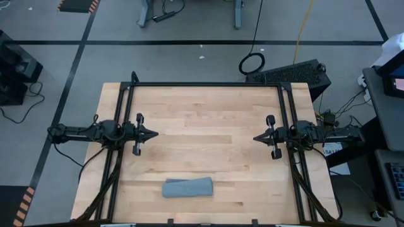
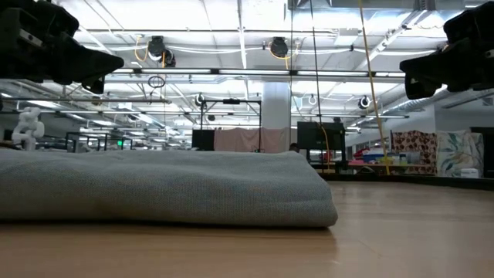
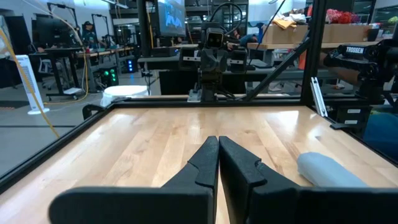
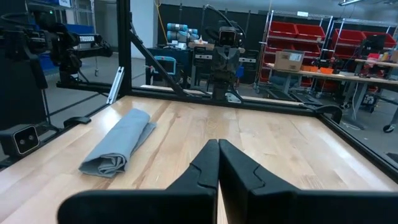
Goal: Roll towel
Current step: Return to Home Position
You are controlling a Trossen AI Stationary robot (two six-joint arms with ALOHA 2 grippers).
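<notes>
Wrist views show left hand (image 3: 217, 142) and right hand (image 4: 218, 144) closed, empty, well apart from rolled towel (image 1: 187, 187).

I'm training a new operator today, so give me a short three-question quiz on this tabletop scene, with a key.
1. True or false: the left gripper is holding the towel.
2. The towel is: A) spread flat, B) rolled into a bundle on the table, C) hanging from a gripper.
3. Are the fingers of the right gripper open or shut?
Key: 1 false; 2 B; 3 shut.
</notes>
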